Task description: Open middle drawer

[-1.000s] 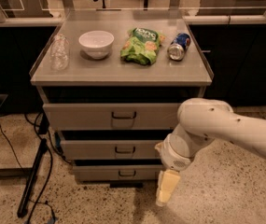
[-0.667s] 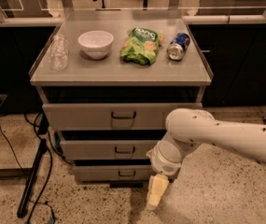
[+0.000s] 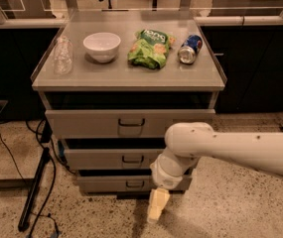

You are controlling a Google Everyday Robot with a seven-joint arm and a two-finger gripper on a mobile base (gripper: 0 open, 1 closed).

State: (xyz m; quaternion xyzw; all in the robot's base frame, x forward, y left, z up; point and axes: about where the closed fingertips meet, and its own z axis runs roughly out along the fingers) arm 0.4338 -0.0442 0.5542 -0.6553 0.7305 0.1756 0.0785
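The middle drawer is a grey flat front with a small dark bar handle, between a taller top drawer and a bottom drawer. All three fronts look pushed in. My gripper hangs from the white arm, low in front of the cabinet, just right of the bottom drawer's handle and below the middle drawer. It points down at the floor and touches no handle.
On the cabinet top stand a clear plastic bottle, a white bowl, a green chip bag and a blue soda can. A dark stand leg and cables lie on the floor at left.
My arm and gripper have moved left across the cabinet front, from its right edge to near the drawer handles, staying low. The drawers have not moved.
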